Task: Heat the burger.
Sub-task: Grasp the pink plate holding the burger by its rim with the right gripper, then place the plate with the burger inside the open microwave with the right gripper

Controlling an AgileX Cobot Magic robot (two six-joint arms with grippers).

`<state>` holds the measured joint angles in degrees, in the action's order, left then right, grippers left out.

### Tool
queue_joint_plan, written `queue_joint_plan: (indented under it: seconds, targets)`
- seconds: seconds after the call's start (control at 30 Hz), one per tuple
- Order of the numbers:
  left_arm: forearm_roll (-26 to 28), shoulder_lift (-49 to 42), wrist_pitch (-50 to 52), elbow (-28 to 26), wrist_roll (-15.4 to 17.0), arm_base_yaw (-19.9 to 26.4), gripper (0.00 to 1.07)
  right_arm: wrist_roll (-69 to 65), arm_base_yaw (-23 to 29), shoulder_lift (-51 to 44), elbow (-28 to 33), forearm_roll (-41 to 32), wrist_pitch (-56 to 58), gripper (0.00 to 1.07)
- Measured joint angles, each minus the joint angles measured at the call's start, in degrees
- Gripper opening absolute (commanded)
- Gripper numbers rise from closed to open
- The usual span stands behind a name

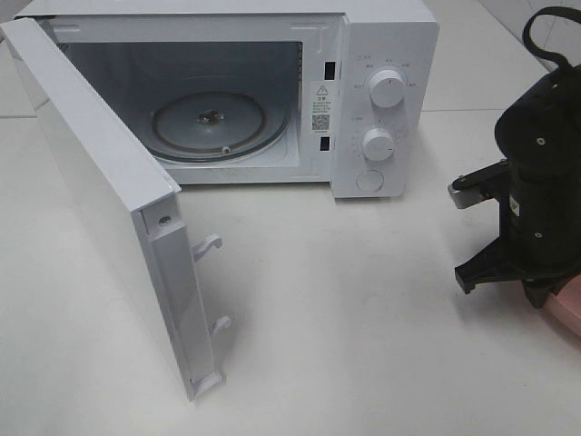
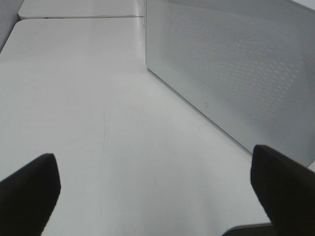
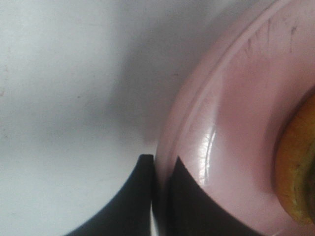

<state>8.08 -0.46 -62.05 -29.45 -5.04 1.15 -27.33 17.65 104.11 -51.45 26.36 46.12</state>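
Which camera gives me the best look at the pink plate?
The right wrist view: the pink plate fills much of it, with the right gripper shut on its rim and part of the burger on it. The exterior high view shows only a pink sliver beside the right arm. The left wrist view shows none of it.

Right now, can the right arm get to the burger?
Probably yes. The right gripper is pinched on the rim of the pink plate, and the burger sits on that plate right beside it, nothing in between.
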Motion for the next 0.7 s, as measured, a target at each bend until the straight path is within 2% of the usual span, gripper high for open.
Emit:
queue_joint_plan:
  seconds: [0.37, 0.47, 0.53, 0.7]
  targets:
    - [0.0, 0.0, 0.0, 0.0, 0.0, 0.0, 0.98, -3.0, 6.4, -1.0, 1.1, 4.7, 3.6, 0.00]
    - [0.0, 0.0, 0.0, 0.0, 0.0, 0.0, 0.98, -4.4, 8.0, -3.2, 3.2, 5.8, 3.3, 0.00]
    - [0.0, 0.0, 0.0, 0.0, 0.0, 0.0, 0.98, -5.9, 10.8, -7.3, 6.8, 7.0, 3.6, 0.00]
    - [0.0, 0.0, 0.0, 0.0, 0.0, 0.0, 0.98, -6.0, 13.6, -11.7, 9.7, 7.4, 3.7, 0.00]
